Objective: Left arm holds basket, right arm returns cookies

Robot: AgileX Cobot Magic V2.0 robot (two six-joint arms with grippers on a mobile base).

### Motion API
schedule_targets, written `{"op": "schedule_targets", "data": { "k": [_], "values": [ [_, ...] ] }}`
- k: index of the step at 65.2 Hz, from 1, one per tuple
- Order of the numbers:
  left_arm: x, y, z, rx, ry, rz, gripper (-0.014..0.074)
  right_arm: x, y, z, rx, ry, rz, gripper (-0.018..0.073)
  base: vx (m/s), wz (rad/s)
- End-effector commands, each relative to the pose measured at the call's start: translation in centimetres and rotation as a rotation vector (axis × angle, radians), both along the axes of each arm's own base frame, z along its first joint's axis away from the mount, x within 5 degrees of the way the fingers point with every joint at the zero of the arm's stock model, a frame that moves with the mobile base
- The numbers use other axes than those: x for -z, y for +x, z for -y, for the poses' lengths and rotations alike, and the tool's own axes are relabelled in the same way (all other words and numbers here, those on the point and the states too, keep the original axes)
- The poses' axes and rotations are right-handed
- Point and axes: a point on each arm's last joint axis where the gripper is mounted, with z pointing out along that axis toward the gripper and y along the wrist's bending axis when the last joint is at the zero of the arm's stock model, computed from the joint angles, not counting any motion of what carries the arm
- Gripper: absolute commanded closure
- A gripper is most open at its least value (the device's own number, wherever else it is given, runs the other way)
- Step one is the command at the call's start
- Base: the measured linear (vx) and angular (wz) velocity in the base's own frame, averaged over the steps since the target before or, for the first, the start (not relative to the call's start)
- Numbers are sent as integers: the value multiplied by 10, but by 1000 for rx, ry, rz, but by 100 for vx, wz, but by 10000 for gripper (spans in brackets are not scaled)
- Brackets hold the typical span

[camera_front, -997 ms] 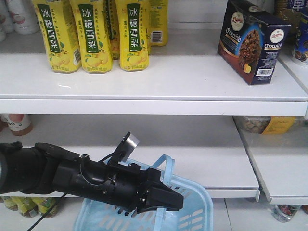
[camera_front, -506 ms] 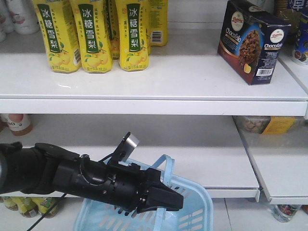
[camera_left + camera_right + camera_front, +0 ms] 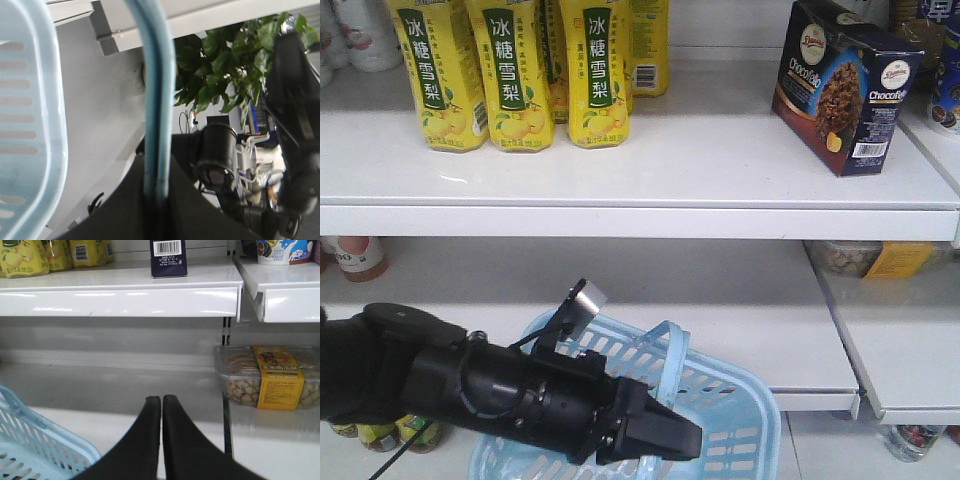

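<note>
Front-facing view: the cookies (image 3: 844,85) stand upright on the top shelf (image 3: 650,165), toward its right end and well apart from the yellow drink cartons (image 3: 520,70) on the left. Judged from that, the return looks already made. Below, the left arm (image 3: 500,395) reaches in from the left, and its hand (image 3: 655,435) is closed on an arched handle (image 3: 665,365) of the basket (image 3: 730,420), which hangs tilted in front of the lower shelf. The right arm does not show here. The risk I see is the basket: it hangs from one handle, so a jerk of the arm could swing it into the lower shelf's edge or let the handle slide

Left wrist view: the blue handle (image 3: 154,100) runs straight down into the dark body of the left hand (image 3: 155,220), clamped there, with the basket's rim (image 3: 42,125) at the left. The grip sits on a thin, smooth bar, and such a bar could twist or creep through if the load shifts

Right wrist view: the right hand (image 3: 161,407) has its two fingers (image 3: 150,425) pressed together with nothing between them, low in front of the lower shelf. The cookie box (image 3: 168,257) shows its barcode on the shelf above, near the front lip. A corner of the basket (image 3: 35,445) lies just beside the hand at the lower left, and a clear tub of snacks (image 3: 265,377) sits to the right. Any careless pull-back could clip the basket or the shelf edge
</note>
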Motion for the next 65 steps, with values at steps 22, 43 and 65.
{"op": "schedule_targets", "data": {
  "k": [22,43,65],
  "values": [
    [-24,-97,-69,48,148,450,603,-15,1,1,12,14,82,568,0,0],
    [-23,-126,-114,104,343,939,603,-15,1,1,12,14,82,568,0,0],
    [-20,-132,-154,-378,350,1047,603,-15,1,1,12,14,82,568,0,0]
  ]
}}
